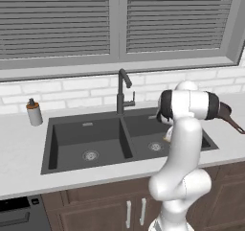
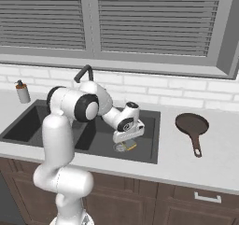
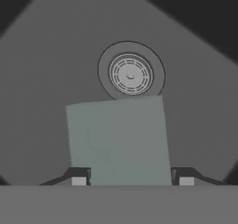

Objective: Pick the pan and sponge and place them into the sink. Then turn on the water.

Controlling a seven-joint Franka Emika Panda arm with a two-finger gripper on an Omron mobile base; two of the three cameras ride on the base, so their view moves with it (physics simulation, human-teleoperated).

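My gripper hangs low inside the sink's right basin, shut on the sponge. In the hand view the sponge looks like a pale grey-green slab held between both fingertips, just short of the round metal drain. The dark brown pan lies on the counter right of the sink, its handle pointing toward the front edge. In the left base view the pan peeks out from behind my arm. No water runs from the dark gooseneck faucet.
A brown-capped soap bottle stands on the counter left of the sink. White brick backsplash and a shuttered window rise behind the faucet. My own arm blocks part of the right basin in the left base view.
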